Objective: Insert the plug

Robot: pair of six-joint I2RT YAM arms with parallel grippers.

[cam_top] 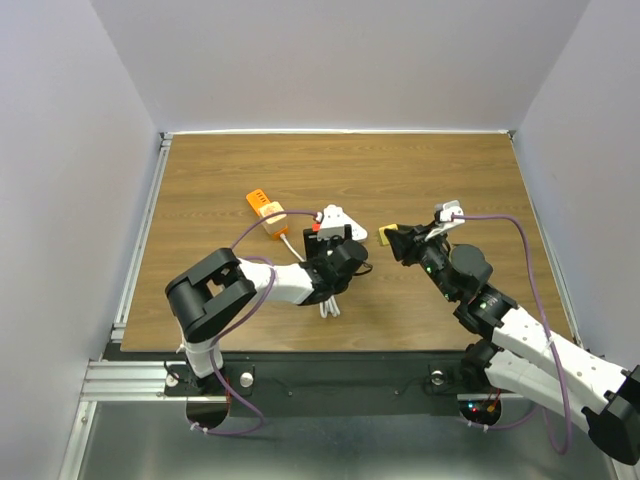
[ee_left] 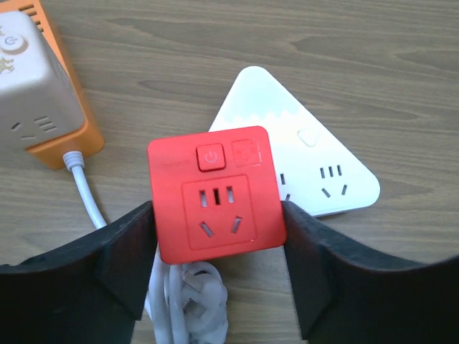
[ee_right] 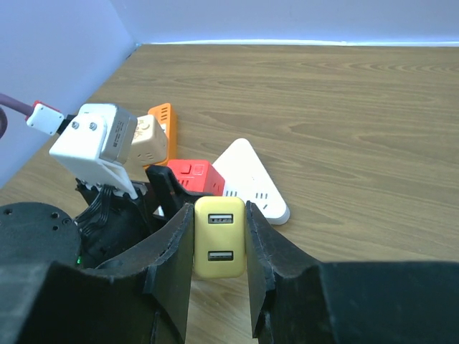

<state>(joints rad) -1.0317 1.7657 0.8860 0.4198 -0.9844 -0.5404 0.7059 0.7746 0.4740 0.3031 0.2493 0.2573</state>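
Two grips: right hand [ee_right: 219, 215] holds yellow plug [ee_right: 219, 251], left hand [ee_left: 219, 223] red socket [ee_left: 215, 197].

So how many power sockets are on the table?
4: red socket cube between the left fingers, white triangular socket just behind-right of it, orange socket behind-left, white cube socket on the orange one. None appear hidden.

We see bright, even, diffuse light from overhead in all 3 views. The brown wood-grain tabletop [cam_top: 400, 170] carries only faint, soft shadows beneath the arms and no hard glare. The glossy red square socket block [ee_left: 215, 193] is sharp, while the black fingers [ee_left: 79, 279] near the lens are dark and show little detail. The pale yellow plastic plug [ee_right: 219, 236] is crisp. The far white wall [ee_right: 287, 18] looks washed out.
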